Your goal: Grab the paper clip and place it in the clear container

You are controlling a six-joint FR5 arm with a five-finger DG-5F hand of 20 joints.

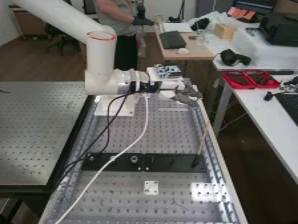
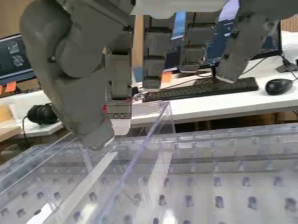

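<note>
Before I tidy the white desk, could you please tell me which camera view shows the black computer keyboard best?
The wrist view: the keyboard is seen nearly end to end, beside a rounded black mouse. In the high view, the right edge cuts it off, leaving part in sight.

The container (image 2: 143, 145) stands on the bench (image 1: 136, 192) under the hand (image 1: 186, 95). Right of the hand, a bar (image 1: 163, 162) lies across the bench. Ahead, past the bench's edge, a desk (image 1: 256, 120) holds trays (image 1: 251, 79), keyboard (image 2: 203, 89) and mouse (image 2: 279, 86); headphones (image 2: 42, 114) lie ahead-left.
</note>
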